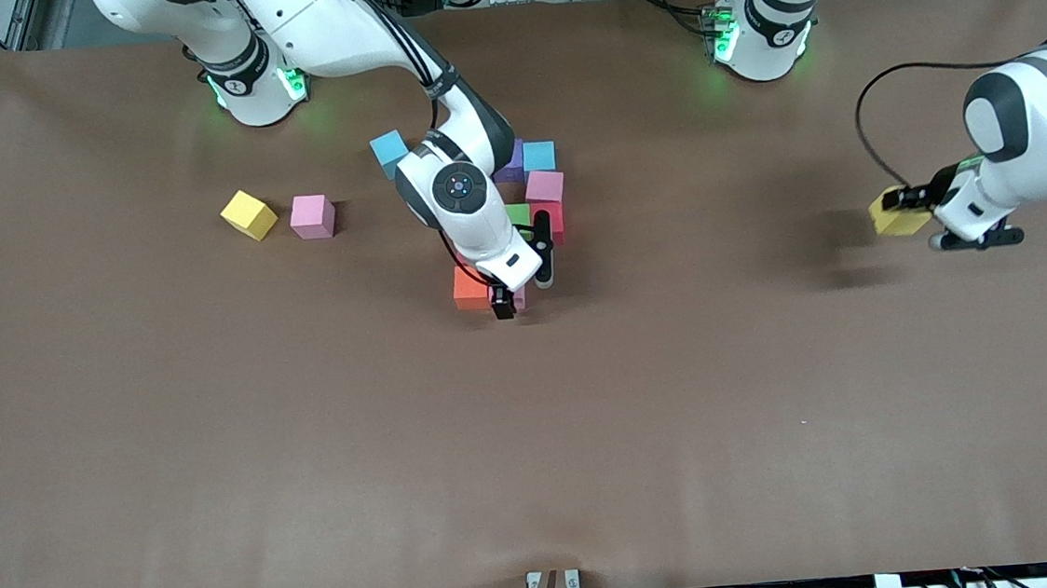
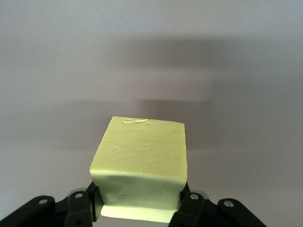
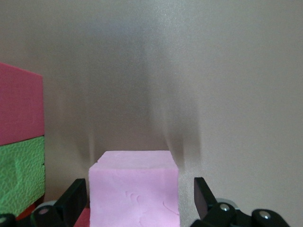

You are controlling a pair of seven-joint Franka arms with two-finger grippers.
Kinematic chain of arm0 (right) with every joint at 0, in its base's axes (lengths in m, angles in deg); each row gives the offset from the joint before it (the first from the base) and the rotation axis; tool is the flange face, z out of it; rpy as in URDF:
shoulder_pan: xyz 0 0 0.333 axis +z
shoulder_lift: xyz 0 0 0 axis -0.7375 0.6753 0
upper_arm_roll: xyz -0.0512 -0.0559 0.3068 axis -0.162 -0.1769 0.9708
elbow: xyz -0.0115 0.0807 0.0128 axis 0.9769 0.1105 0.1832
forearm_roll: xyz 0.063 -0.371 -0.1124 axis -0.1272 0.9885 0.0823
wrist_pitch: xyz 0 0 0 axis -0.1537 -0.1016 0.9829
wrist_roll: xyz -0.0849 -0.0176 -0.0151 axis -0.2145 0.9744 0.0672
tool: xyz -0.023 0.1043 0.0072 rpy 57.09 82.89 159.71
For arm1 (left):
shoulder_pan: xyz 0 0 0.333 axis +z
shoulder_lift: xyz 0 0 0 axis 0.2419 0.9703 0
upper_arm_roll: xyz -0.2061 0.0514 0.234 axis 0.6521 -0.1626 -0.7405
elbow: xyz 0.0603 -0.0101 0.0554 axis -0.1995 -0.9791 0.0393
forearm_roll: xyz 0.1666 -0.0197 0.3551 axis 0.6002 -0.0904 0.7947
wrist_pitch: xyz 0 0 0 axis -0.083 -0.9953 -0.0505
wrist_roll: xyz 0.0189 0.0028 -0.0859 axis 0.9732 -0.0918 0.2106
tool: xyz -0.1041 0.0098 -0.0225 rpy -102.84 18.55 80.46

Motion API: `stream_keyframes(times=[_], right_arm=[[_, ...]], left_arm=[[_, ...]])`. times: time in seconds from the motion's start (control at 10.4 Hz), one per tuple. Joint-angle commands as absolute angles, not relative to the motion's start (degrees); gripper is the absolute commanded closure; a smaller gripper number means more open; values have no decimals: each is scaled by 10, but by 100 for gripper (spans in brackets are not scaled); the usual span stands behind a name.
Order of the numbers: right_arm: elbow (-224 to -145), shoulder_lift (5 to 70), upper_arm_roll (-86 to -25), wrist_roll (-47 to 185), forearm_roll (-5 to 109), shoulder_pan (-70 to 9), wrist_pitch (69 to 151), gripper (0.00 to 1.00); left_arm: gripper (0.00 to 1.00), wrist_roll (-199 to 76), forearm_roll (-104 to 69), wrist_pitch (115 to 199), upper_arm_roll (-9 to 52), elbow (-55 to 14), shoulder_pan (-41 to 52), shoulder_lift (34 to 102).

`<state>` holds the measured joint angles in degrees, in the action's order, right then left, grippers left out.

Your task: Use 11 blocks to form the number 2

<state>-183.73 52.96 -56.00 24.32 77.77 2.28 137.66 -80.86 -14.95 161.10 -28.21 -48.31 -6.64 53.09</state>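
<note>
Two yellow blocks: one (image 1: 248,214) loose beside a pink block (image 1: 312,216) toward the right arm's end, one (image 1: 898,218) pinched by the left gripper's (image 1: 909,200) fingers above open counter (image 1: 312,460). The right gripper's (image 1: 523,286) fingers stand spread around a second pink block (image 3: 134,191) at the unfinished cluster (image 1: 529,191).

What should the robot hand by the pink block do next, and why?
Probably lift the right hand straight up. Its fingers stand open on either side of the pink block, which sits on the table beside the orange block at the pile's near edge, so it looks placed. The left hand holds a yellow block up over the table's left-arm end.
</note>
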Motion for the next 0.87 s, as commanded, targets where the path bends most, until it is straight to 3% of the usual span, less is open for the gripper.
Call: stream_keyframes(times=[0.0, 0.39, 0.77], right_arm=[[-1852, 489, -555, 246, 778, 12, 1340, 0], [-1850, 419, -555, 241, 778, -21, 1252, 0], [-1851, 288, -562, 401, 787, -134, 1085, 0]], left_arm=[[39, -716, -202, 1596, -278, -459, -126, 549], [39, -549, -308, 1596, -278, -400, -230, 599], [39, -319, -374, 1596, -235, -326, -296, 651]])
